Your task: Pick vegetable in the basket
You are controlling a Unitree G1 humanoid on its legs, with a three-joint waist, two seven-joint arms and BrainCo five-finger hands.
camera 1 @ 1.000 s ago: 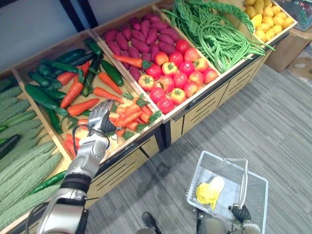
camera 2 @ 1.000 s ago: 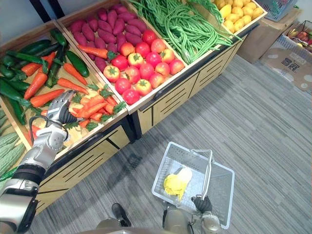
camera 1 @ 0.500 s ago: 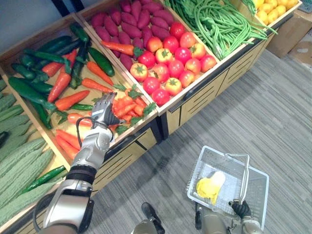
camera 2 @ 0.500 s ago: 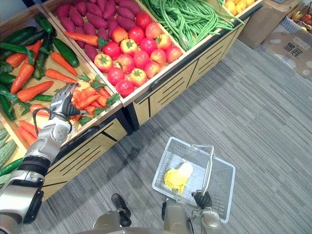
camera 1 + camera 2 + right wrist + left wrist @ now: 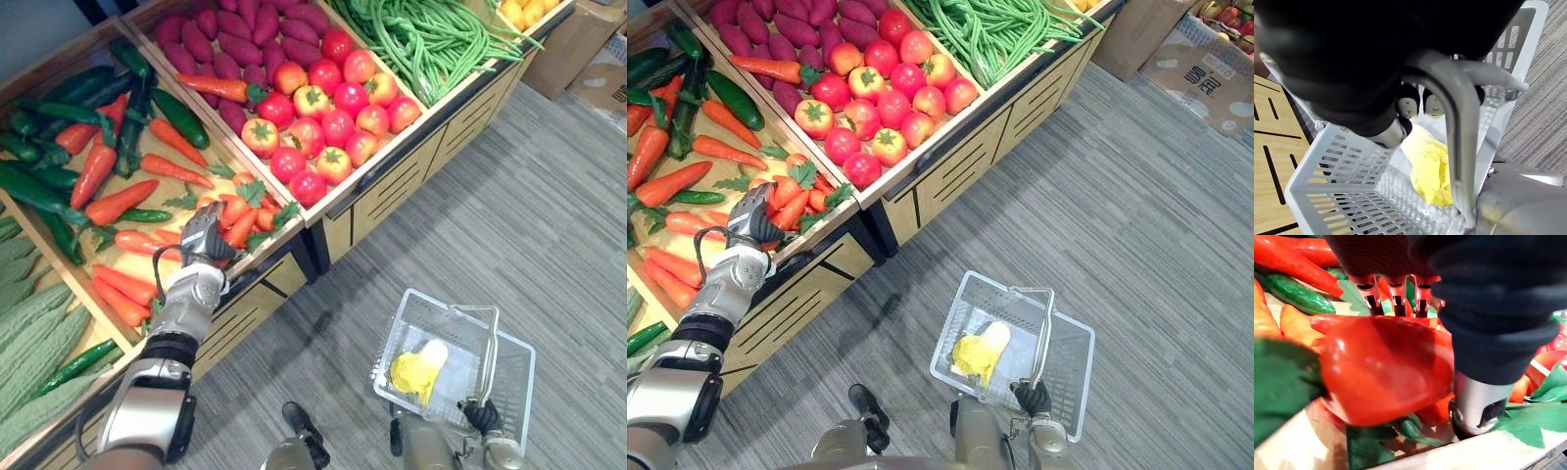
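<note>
Grey carpet [image 5: 549, 196] | wooden crate [image 5: 225, 162] | left hand [image 5: 201, 240] reaches for carrot [image 5: 1386, 367] | right hand [image 5: 1032, 397] grips basket [image 5: 950, 323]

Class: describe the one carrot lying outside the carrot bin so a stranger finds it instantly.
Find the wooden stand and its bin of purple sweet potatoes and red tomatoes. Between those piles lies a carrot: the only long orange thing there, with green leaves.

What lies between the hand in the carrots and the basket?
Between left hand, reaching for a carrot, and basket: the stand's wooden front edge, then bare grey floor, in both eye views.
</note>
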